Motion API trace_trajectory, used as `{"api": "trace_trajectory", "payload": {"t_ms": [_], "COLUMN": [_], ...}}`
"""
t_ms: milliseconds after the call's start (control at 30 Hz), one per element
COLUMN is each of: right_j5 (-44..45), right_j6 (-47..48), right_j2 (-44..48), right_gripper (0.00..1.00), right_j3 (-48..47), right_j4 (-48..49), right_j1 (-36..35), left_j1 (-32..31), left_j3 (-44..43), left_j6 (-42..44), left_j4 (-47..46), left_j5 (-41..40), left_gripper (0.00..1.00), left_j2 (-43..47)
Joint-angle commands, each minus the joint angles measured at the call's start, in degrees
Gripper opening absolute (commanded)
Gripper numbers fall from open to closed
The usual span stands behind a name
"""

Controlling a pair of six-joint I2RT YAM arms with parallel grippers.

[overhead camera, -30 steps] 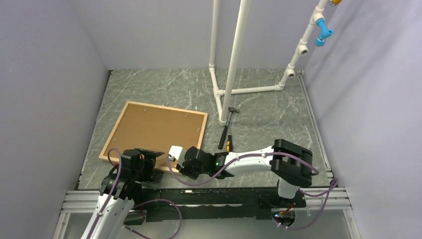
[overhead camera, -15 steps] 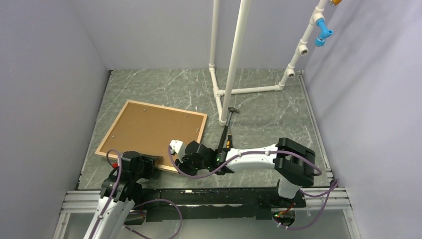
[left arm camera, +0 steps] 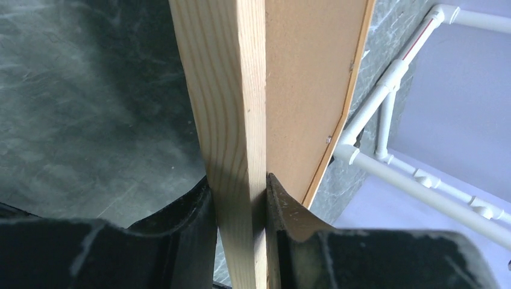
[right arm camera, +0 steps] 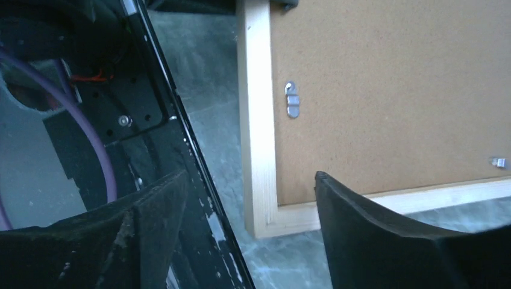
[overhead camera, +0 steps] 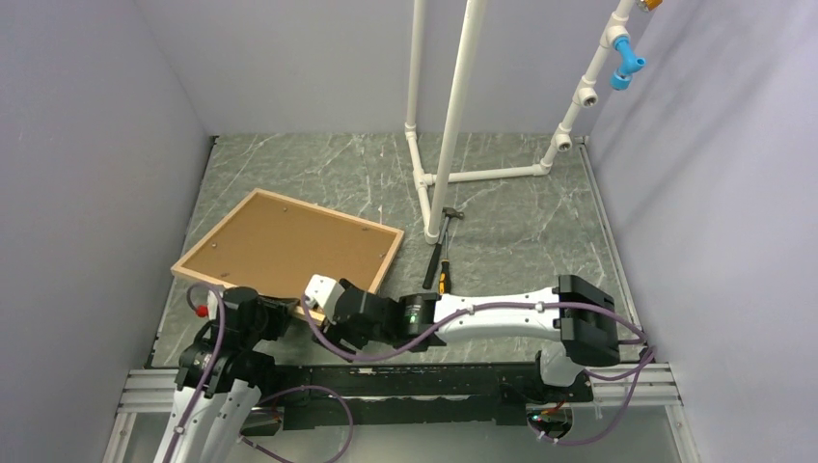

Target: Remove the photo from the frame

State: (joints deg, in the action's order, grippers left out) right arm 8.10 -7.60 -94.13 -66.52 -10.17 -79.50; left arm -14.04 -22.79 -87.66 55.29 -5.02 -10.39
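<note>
The frame (overhead camera: 390, 255) of light wood lies face down, its brown backing board (overhead camera: 289, 246) turned up. The photo is hidden under that board. My left gripper (overhead camera: 277, 309) is shut on the frame's near edge. In the left wrist view the wooden moulding (left arm camera: 226, 90) is pinched between both fingers of that gripper (left arm camera: 238, 180), beside the board (left arm camera: 307, 72). My right gripper (overhead camera: 313, 306) hovers open over the frame's near right corner (right arm camera: 259, 205). Its fingers straddle that corner without touching it. A metal turn clip (right arm camera: 292, 99) sits on the board (right arm camera: 391, 90) near the moulding.
A hammer (overhead camera: 442, 230) and a yellow-and-black screwdriver (overhead camera: 443, 276) lie just right of the frame. A white pipe stand (overhead camera: 453, 116) rises at the back centre. Grey walls close in on the left and right. The black base rail (overhead camera: 405, 371) runs along the near edge.
The left gripper closed on the frame's near edge. The frame swung left, its near side lifted. The right gripper opened and rose.
</note>
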Motion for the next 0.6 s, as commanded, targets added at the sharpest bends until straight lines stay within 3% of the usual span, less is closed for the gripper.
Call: {"api": "trace_trajectory", "payload": {"t_ms": [0, 200, 433, 567], "right_j5": [15.3, 27.9, 41.4, 45.0], "right_j6": [1.1, 5.8, 7.1, 7.1], "right_j2": [2.7, -3.2, -14.3, -16.4], "right_gripper": [0.84, 0.92, 0.91, 0.89], "right_j3": [-6.2, -13.9, -25.5, -26.1], "right_j4": [-8.8, -13.5, -21.1, -20.8], "right_j1": [-3.9, -9.6, -13.9, -14.0], "left_j1": [-0.1, -0.1, 0.0, -0.1], "left_j3": [-7.1, -11.8, -14.3, -14.0], "left_j6": [8.4, 12.2, 13.4, 13.1], "left_j4": [0.0, 0.3, 1.1, 0.5], "left_j5": [-2.8, -2.2, -2.1, -1.0], "left_gripper": [0.11, 0.03, 0.00, 0.00], "left_j2": [-2.5, -7.3, -9.7, -9.4]}}
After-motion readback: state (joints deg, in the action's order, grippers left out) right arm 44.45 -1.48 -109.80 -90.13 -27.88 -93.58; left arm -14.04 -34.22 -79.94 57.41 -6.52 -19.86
